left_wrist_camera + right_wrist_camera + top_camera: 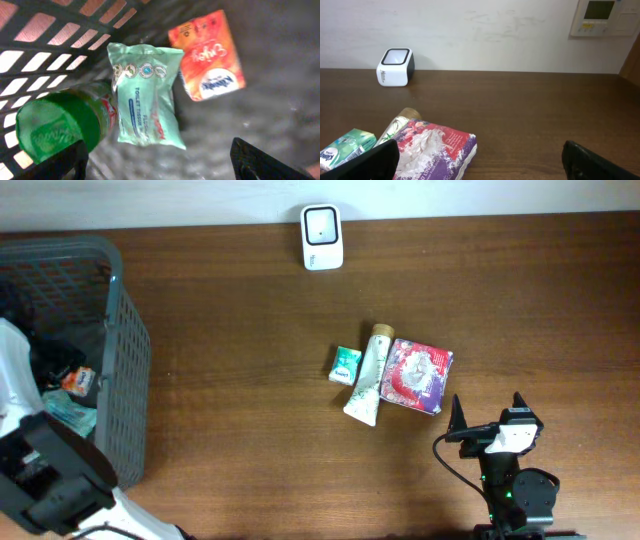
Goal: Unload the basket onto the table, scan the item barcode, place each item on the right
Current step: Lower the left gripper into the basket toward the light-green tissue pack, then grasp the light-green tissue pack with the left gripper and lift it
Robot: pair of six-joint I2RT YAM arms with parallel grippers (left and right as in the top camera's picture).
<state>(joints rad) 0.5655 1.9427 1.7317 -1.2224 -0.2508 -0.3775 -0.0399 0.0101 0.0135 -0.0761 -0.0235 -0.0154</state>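
We find three items on the dark wooden counter [250,330], all lying ahead of the right end effector [487,412] and to its left. Nearest it is a red-and-purple pouch [417,375] with white patterning, lying flat. A cream tube [366,380] with a tan cap lies against the pouch's left side. A small green-and-white box [345,365] sits just beyond the tube, close beside it. Some of the print on them is too small to read.

The right end effector is released, its fingers spread wide with nothing between them, and it stands apart from the pouch. One white barcode scanner [322,237] with a dark window stands well ahead of it, at the counter's far edge by the wall.

The left end effector [160,167] hangs inside the one grey slatted basket [50,30]. It too is released, fingers wide and holding nothing. Three more items lie on the basket floor in front of it:
- A mint-green toilet tissue pack [145,100] in the middle.
- An orange tissue pack [207,55] just beside it on one side.
- A green-capped bottle [55,125] on the other side, touching the mint pack and lying against the basket wall.
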